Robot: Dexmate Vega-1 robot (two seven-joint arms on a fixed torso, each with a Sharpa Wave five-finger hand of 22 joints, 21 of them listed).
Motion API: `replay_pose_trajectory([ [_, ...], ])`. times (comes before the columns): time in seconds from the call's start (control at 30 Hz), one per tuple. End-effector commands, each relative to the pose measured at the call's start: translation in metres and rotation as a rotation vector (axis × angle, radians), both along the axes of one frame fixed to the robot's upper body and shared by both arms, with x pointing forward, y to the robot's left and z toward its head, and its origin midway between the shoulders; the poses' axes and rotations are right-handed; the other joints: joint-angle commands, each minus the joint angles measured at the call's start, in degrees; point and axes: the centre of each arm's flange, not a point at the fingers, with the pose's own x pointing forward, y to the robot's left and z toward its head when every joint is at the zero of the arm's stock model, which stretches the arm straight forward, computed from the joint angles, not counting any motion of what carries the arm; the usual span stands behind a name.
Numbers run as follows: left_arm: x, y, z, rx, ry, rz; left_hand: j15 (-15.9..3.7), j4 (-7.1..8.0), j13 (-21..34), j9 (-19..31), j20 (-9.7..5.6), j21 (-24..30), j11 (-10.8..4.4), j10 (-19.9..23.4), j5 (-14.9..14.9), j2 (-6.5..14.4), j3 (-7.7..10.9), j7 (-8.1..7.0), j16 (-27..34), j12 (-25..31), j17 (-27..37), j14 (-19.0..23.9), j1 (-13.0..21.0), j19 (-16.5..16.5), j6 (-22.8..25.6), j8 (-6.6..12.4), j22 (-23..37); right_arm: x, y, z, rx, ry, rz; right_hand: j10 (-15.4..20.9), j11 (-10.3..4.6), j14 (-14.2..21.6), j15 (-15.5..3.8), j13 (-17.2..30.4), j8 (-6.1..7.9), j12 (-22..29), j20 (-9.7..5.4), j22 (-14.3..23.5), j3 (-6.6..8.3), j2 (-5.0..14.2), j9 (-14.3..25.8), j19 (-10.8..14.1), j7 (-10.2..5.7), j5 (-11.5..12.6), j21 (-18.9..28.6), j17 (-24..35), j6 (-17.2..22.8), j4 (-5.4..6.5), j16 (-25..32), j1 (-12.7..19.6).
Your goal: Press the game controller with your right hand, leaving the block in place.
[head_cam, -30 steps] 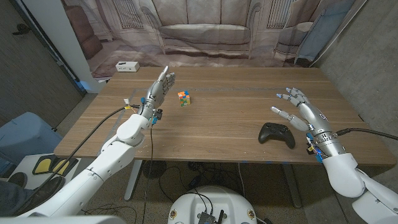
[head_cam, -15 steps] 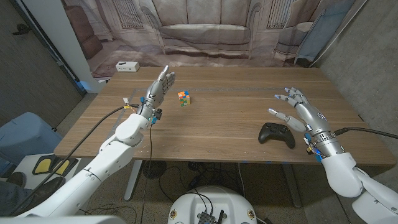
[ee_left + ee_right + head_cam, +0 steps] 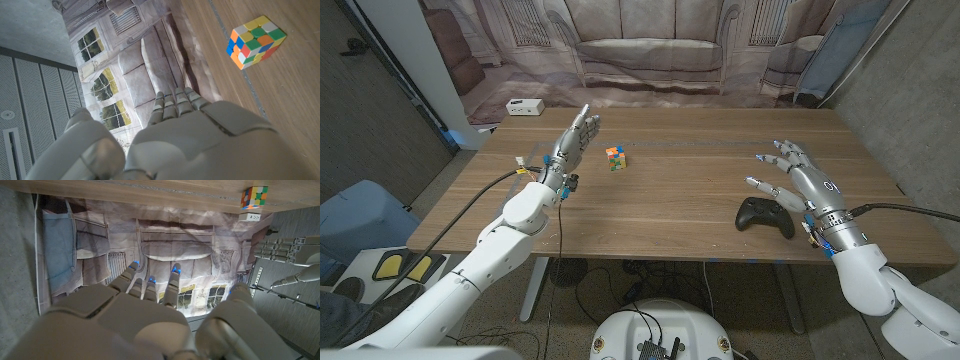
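R hand [image 3: 800,180] released, fingers spread, just above controller [image 3: 765,215]; L hand [image 3: 575,140] released near block [image 3: 615,158].

A wooden table [image 3: 670,190] stands before a printed backdrop [image 3: 650,50] picturing a sofa and panelled windows at twelve o'clock. A white power strip [image 3: 524,107] lies at ten o'clock. Grey walls [image 3: 910,90] flank it; cables [image 3: 610,285] trail on the floor below.

Wooden table [image 3: 670,190] bearing block [image 3: 615,158], game controller [image 3: 765,215]
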Motion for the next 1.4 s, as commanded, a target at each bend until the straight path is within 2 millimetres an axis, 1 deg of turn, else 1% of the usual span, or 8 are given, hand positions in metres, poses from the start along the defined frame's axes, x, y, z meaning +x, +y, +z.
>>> replay_pose_trajectory([
  [0.03, 0.003, 0.004, 0.003, -0.009, 0.001, -0.003, 0.10, -0.39, 0.0, 0.1, 0.01, 0.1, 0.22, 0.3, 0.0, 0.6, 0.00, -0.06, 0.0, -0.1, 0.3, 0.0, 0.3, 0.0, 0.7, -0.19, 0.2, 0.007, 0.008, -0.001, -0.022, 0.021, -0.018, -1.1, -0.16, -1.9, 0.01, 0.3, 0.17, 0.1, 0.57, 0.3, -0.10, 0.26, 0.1, -1.9, -0.37, 0.3, -0.3, 0.3, 1.3, 0.11, -0.3, -0.5],
  [0.1, 0.004, 0.005, 0.003, -0.002, -0.004, 0.001, 0.10, -0.40, 0.0, 0.1, 0.02, 0.1, 0.24, 0.3, 0.0, 0.6, -0.01, -0.08, 0.0, -0.1, 0.3, 0.0, 0.3, 0.0, 0.7, -0.18, 0.2, 0.007, 0.009, -0.001, -0.032, 0.022, -0.024, -1.1, -0.15, -2.2, 0.11, 0.3, 0.19, 0.2, 0.89, 0.3, -0.09, 0.29, 0.1, -2.8, -0.41, 0.3, -0.4, 0.3, 1.6, 0.10, -0.2, -0.6],
  [0.33, 0.006, 0.006, 0.001, -0.009, 0.003, 0.000, 0.15, -0.43, 0.0, 0.1, 0.03, 0.1, 0.20, 0.4, 0.0, 0.7, -0.03, -0.21, 0.0, -0.1, 0.3, 0.0, 0.3, 0.0, 1.0, -0.11, 0.2, 0.008, 0.008, 0.000, -0.033, 0.032, -0.031, 4.4, 3.58, -1.0, 1.86, 0.1, -0.66, 2.3, 2.12, 0.3, 0.11, 0.60, 0.1, -4.6, -1.87, 0.5, 0.1, 0.0, 0.2, -0.17, 0.8, -0.4],
  [0.4, 0.008, 0.006, 0.001, -0.008, 0.007, 0.000, 0.13, -0.44, 0.0, 0.1, 0.03, 0.1, 0.17, 0.4, 0.0, 0.7, -0.03, -0.22, 0.0, -0.1, 0.3, 0.1, 0.3, -0.1, 1.0, -0.11, 0.2, 0.008, 0.008, 0.001, -0.039, 0.038, -0.037, 5.1, 2.79, -1.3, 1.93, 0.0, -0.63, 2.3, 3.69, 0.3, 0.15, 0.67, 0.1, -6.9, -2.04, 0.5, -0.2, -0.1, 0.2, -0.22, 0.8, -0.4],
  [0.57, 0.010, 0.003, 0.001, -0.007, 0.003, -0.003, 0.06, -0.47, 0.0, 0.1, 0.06, 0.1, 0.18, 0.4, 0.0, 0.7, -0.05, -0.38, 0.0, -0.1, 0.3, 0.1, 0.3, -0.1, 1.1, -0.09, 0.2, 0.008, 0.007, 0.000, -0.054, 0.056, -0.047, 5.8, 1.53, -0.6, 2.02, 0.0, -0.66, 2.2, 5.33, 0.4, 0.31, 0.89, 0.2, -8.2, -2.34, 0.5, -0.1, -0.3, 0.1, -0.32, 1.2, -0.2],
  [0.87, 0.008, 0.001, -0.002, -0.015, 0.004, 0.004, 0.01, -0.52, 0.0, 0.1, 0.11, 0.1, 0.11, 0.5, 0.0, 0.8, -0.03, -0.44, 0.0, -0.1, 0.3, 0.1, 0.3, -0.2, 1.3, -0.08, 0.2, 0.009, 0.003, -0.001, -0.076, 0.082, -0.056, 6.1, -1.17, 1.0, -0.14, -0.1, -0.48, 1.8, 6.06, 0.4, 0.58, 1.04, 0.2, -8.2, -2.06, 0.5, 0.5, -0.6, 0.4, -0.66, 1.7, 0.3],
  [1.13, 0.007, 0.000, -0.007, -0.025, 0.004, 0.004, 0.08, -0.58, 0.0, 0.1, 0.14, 0.1, 0.09, 0.5, 0.0, 1.0, 0.01, -0.59, 0.0, -0.1, 0.3, 0.1, 0.4, -0.3, 1.4, -0.06, 0.2, 0.011, 0.000, -0.001, -0.096, 0.119, -0.065, 3.1, -0.36, -1.1, 1.84, -0.1, 0.15, 0.4, 7.96, 0.4, 0.67, 0.93, 0.2, -9.7, -2.04, 0.4, 0.4, -0.7, 2.8, -0.86, 0.8, 0.6],
  [1.4, 0.006, 0.000, -0.009, -0.030, 0.001, 0.009, 0.08, -0.63, 0.0, 0.1, 0.14, 0.1, 0.10, 0.6, 0.0, 1.1, 0.05, -0.58, 0.0, -0.1, 0.3, 0.1, 0.4, -0.3, 1.5, -0.09, 0.2, 0.014, 0.000, -0.003, -0.114, 0.152, -0.074, 0.0, -0.26, -3.8, 1.67, 0.0, 0.19, -0.2, 8.37, 0.4, 0.77, 1.08, 0.2, -11.9, -1.92, 0.2, 0.1, -0.7, 4.0, -0.83, 0.1, 0.6],
])
